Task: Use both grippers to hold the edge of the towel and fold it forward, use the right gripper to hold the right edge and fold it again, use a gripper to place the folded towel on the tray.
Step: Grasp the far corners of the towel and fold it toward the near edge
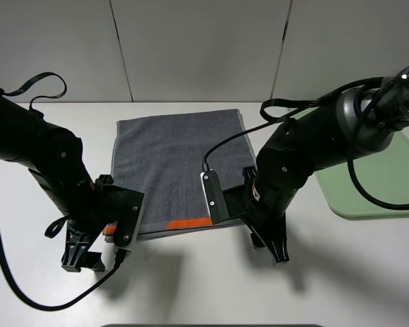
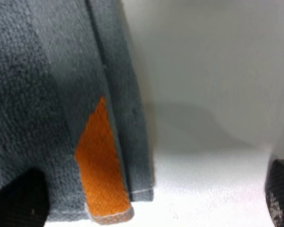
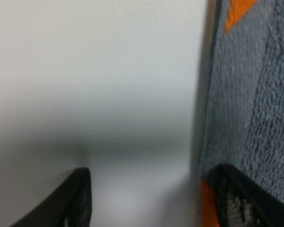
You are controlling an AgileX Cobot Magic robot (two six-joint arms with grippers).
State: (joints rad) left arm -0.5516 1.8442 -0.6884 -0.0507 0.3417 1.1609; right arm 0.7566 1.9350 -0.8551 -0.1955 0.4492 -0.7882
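The dark grey towel (image 1: 177, 163) lies flat on the white table, its near edge (image 1: 187, 223) showing orange marks. My left gripper (image 1: 99, 238) is down at the towel's near-left corner. In the left wrist view that gripper (image 2: 146, 210) is open, with the corner and an orange mark (image 2: 102, 161) between its fingers (image 2: 16, 201). My right gripper (image 1: 259, 228) is at the near-right corner. In the right wrist view it (image 3: 161, 203) stands open astride the edge of the towel (image 3: 213, 118), one finger (image 3: 244, 203) over the cloth and one (image 3: 75, 198) over the table. The pale green tray (image 1: 382, 177) lies at the right.
Bare white table (image 1: 204, 286) runs in front of the towel and to its left. Black cables (image 1: 27, 293) trail from both arms. A grey panelled wall (image 1: 204, 48) stands behind the table.
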